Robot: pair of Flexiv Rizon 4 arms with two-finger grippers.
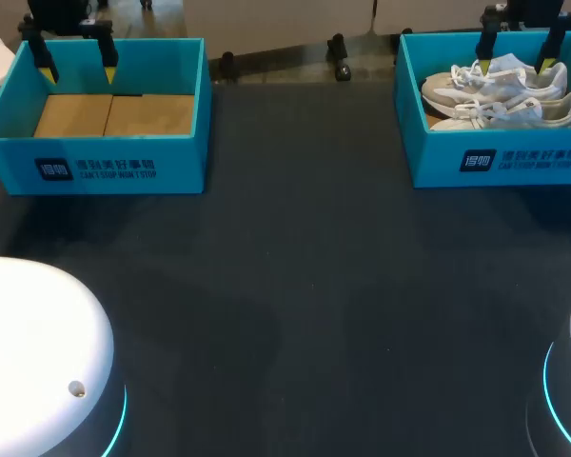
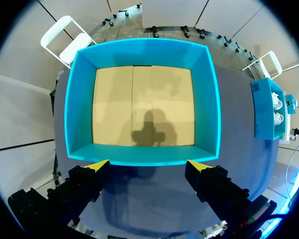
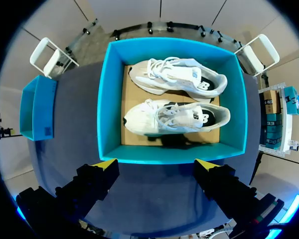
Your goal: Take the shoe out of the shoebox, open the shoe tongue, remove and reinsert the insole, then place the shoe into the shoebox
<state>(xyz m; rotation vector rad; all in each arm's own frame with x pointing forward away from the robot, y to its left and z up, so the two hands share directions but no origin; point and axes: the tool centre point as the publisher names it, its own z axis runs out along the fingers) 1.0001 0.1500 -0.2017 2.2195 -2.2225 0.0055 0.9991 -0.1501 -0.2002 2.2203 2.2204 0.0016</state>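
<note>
Awaiting step one; no shoe lifted yet. White shoes (image 3: 174, 118) lie side by side in right shoebox (image 3: 108, 99). Right gripper (image 3: 156, 164) hangs above, fingers spread, empty. Left gripper (image 2: 148, 164), likewise spread, is over left shoebox (image 2: 79, 109), bare inside. Next move likely: descend, clamp one shoe.

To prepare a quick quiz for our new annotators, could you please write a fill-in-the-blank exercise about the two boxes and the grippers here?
1. The turquoise cardboard shoebox on the robot's right holds ___ white lace-up sneakers.
2. The turquoise cardboard box on the robot's left, with a bare brown floor, holds ___ shoes.
3. The right gripper hovers above the shoebox with its yellow-tipped fingers ___, touching nothing.

Missing words: two; no; open.
</note>
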